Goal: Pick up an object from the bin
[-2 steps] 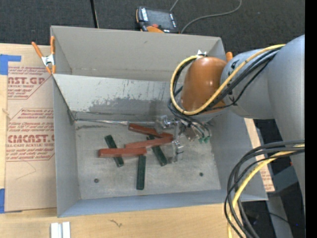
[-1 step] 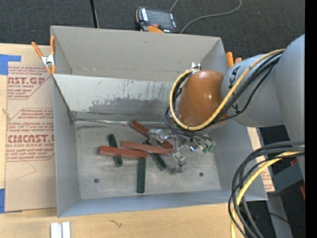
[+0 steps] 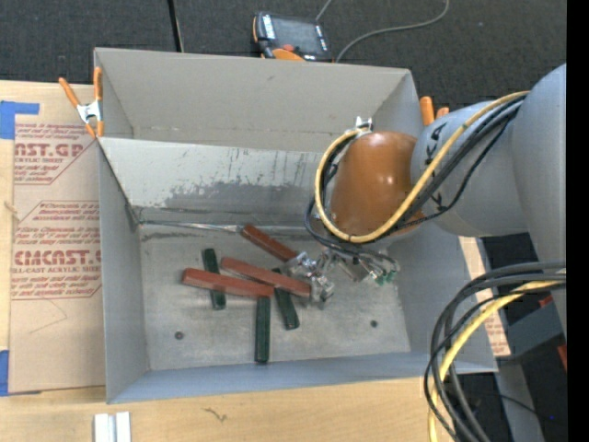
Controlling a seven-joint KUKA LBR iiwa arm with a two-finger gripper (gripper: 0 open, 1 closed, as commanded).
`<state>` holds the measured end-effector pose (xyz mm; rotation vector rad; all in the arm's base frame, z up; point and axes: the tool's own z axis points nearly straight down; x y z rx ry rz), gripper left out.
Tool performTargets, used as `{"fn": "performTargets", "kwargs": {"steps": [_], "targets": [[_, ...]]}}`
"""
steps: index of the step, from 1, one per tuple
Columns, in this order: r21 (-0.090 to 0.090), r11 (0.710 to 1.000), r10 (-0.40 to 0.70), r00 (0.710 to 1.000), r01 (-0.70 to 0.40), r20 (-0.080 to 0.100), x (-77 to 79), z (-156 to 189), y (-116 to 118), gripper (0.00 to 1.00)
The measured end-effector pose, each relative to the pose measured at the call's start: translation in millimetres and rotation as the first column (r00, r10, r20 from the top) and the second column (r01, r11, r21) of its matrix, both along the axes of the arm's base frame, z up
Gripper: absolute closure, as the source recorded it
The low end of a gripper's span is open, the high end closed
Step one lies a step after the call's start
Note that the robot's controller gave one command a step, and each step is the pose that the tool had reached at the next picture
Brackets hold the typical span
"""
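Toward the near wall of the grey metal bin (image 3: 124,293) lies a dark green flat stick (image 3: 262,331). Farther in, the gripper (image 3: 315,279) sits at the right end of a long red-brown flat bar (image 3: 258,276). I cannot tell whether it is spread or pinching. Farthest lies a shorter red-brown bar (image 3: 269,242).

Matt scuffed grey metal bin (image 3: 166,168), matt reddish-brown and dark-green sticks (image 3: 248,279).

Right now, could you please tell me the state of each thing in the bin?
Brown sticks: three, lying flat, loosely heaped.
Green sticks: three, lying flat, two partly under brown ones.
Hand: low in the bin, at the brown sticks' right ends.
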<state>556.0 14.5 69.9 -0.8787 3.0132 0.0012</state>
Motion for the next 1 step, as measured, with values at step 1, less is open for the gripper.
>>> {"fn": "performTargets", "kwargs": {"steps": [1], "targets": [[0.0,0.948,0.319,0.948,-0.319,0.003,33.3,0.5,50.1,1.0]]}}
